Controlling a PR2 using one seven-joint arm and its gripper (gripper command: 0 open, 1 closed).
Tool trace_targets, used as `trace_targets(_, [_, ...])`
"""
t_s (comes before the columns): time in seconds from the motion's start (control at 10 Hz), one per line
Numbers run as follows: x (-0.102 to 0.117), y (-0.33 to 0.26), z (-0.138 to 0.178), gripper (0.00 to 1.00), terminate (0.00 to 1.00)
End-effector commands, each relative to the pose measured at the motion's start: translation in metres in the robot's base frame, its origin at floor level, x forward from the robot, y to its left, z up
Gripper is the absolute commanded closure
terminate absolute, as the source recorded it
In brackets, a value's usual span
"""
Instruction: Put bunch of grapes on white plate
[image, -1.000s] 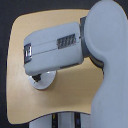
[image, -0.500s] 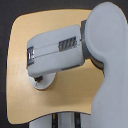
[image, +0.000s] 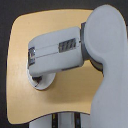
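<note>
**Arm over white plate; claw hidden and grapes partly hidden from view**

The exterior view looks down on a tan wooden table (image: 20, 60). The robot's grey arm (image: 57, 52) reaches across it from the exterior view's right, its large shoulder housing (image: 107, 65) filling that side.

The forearm ends above the white plate (image: 44, 83), of which only a curved part of the rim shows beneath and just beyond the wrist end. The claw itself is concealed under the arm's body, so whether its jaws are apart or closed, and whether they hold anything, cannot be told.

The bunch of grapes can be seen only in part, over the white plate just below the wrist end; its place relative to the claw cannot be told.
</note>
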Motion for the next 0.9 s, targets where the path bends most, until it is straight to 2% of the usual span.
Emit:
trace_targets(0.0, [0.010, -0.003, -0.021, 1.00, 0.00])
trace_targets(0.8, [0.018, -0.006, -0.036, 1.00, 0.00])
